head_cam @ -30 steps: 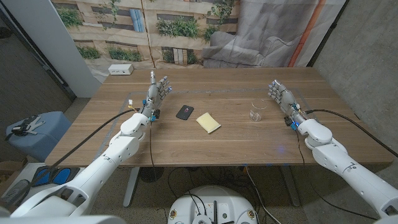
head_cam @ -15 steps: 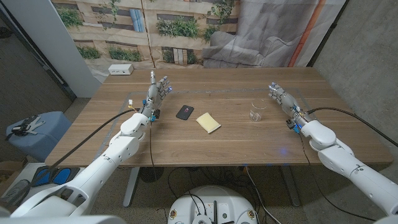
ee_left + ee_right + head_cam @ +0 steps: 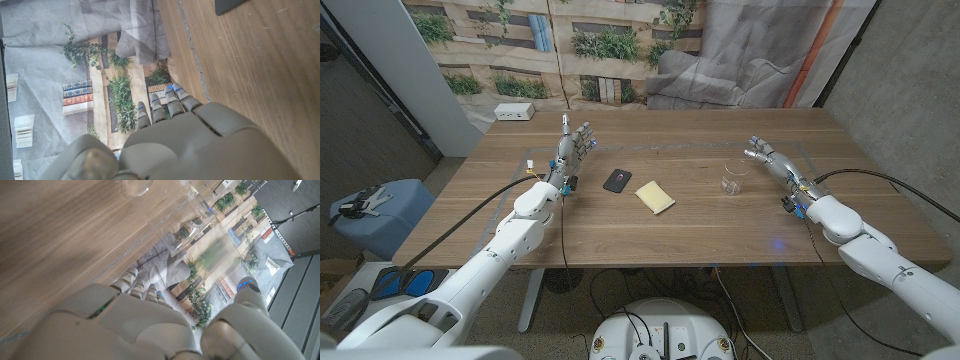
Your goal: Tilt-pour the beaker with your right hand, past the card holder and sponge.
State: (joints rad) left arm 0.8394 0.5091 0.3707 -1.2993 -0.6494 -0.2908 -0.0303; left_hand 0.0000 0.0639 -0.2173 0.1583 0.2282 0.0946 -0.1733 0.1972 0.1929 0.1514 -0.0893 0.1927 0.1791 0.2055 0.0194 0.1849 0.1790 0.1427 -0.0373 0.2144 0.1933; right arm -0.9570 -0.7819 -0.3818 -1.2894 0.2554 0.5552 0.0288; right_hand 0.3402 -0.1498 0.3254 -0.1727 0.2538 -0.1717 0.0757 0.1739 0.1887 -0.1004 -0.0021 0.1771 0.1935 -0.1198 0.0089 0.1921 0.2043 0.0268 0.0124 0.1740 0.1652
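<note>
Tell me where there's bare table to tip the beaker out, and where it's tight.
Bare wood lies in front of the beaker toward the near table edge, and between the sponge and the beaker. It is tight on the beaker's right, where the right hand closes in, and around the card holder beside the sponge.

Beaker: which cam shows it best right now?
Head view: the whole beaker stands upright on the table, just clear of the right hand. The right wrist view catches it close but blurred and cropped. I can't make it out in the left wrist view.
</note>
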